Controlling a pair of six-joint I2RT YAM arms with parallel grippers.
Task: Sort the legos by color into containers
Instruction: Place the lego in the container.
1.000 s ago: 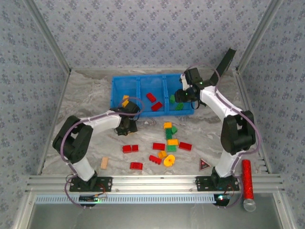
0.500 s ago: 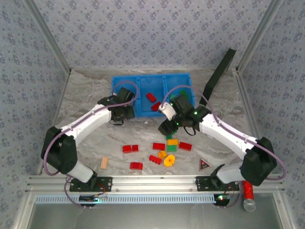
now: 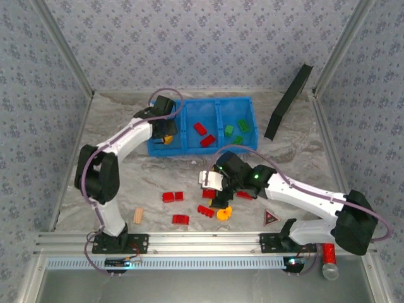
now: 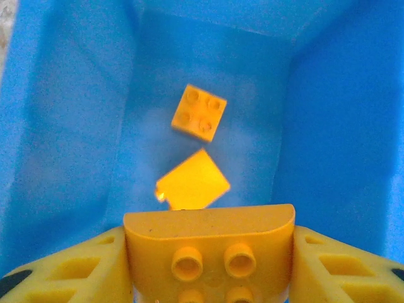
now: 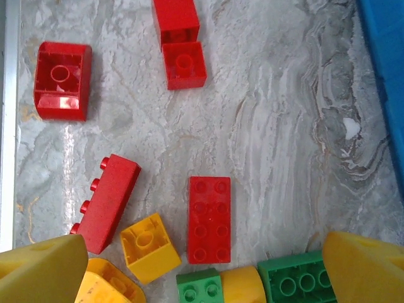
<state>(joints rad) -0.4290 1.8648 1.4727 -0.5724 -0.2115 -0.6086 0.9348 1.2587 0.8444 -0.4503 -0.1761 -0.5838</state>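
Blue plastic three-compartment bin: two yellow bricks left, rounded yellow brick gripped above; red bricks middle, green bricks right; perhaps ten loose bricks nearby.

Left arm and right arm of white links and black joints, thin lilac cables, chunky yellow fingers, small green light

Bright, even overhead light; soft faint shadows; left wrist view grainy, slightly blurred.

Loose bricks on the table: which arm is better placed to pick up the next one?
Right. The right tool hangs open directly over the loose bricks, while the left tool is shut on a yellow brick above the blue bin.
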